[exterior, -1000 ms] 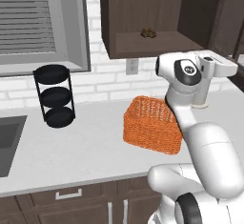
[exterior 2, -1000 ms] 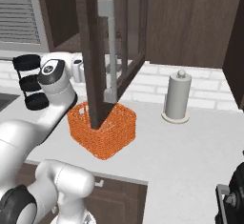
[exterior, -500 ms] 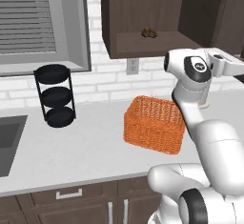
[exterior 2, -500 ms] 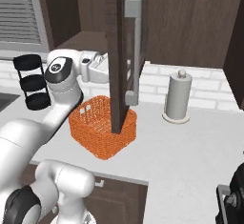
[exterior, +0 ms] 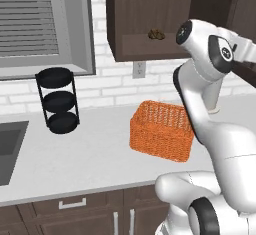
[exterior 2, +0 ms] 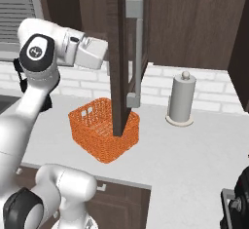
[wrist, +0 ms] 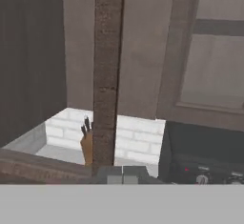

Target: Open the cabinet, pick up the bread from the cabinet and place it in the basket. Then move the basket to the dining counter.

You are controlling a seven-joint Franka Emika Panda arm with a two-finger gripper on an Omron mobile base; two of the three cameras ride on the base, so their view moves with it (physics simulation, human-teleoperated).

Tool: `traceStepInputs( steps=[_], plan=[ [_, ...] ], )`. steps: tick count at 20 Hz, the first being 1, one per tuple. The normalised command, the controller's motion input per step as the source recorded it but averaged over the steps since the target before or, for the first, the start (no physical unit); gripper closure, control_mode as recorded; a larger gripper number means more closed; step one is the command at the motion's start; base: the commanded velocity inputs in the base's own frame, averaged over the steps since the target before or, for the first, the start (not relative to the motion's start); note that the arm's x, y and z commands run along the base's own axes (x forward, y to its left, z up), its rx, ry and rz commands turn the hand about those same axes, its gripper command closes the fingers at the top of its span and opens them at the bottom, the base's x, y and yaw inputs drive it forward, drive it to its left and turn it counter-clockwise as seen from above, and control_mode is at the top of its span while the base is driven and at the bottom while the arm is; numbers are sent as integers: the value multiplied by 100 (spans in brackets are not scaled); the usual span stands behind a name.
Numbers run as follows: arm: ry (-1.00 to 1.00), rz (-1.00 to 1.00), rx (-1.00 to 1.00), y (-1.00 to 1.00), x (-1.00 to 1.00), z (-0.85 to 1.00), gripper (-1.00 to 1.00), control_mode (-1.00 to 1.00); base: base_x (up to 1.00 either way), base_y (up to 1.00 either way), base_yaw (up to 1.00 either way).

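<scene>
We see the cabinet (exterior: pixel 150 19) at the top of the left base view with its door (exterior 2: pixel 127 57) swung out, so the bread (exterior: pixel 156 34) sits exposed on its shelf. The basket (exterior: pixel 162 130) waits mid-frame on the counter (exterior: pixel 75 159), under it. Our hand (wrist: pixel 122 173) is clenched on nothing, at the door's edge.

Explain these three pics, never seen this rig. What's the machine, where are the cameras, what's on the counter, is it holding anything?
It is a rendered kitchen with a white robot arm on a driving base. Two pictures come from base cameras behind the arm, left and right; the third looks along the hand, close to the edge of the open cabinet door.

On the counter: an orange basket, a black three-tier rack and a grey upright roll on a stand. The bread sits on the shelf of the cabinet. The door stands swung out over the basket.

The gripper is shut; I see nothing held in it.
</scene>
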Motion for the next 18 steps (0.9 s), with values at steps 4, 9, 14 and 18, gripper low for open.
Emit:
traceStepInputs(
  steps=[4,9,14,18],
  plan=[
    [7,19,26,89,-1,6,100,-100,0,0,0],
    [1,16,13,82,4,0,-100,-100,0,0,0],
    [0,25,18,8,14,0,-100,-100,0,0,0],
    [0,31,13,0,23,0,-100,-100,0,0,0]
  ],
)
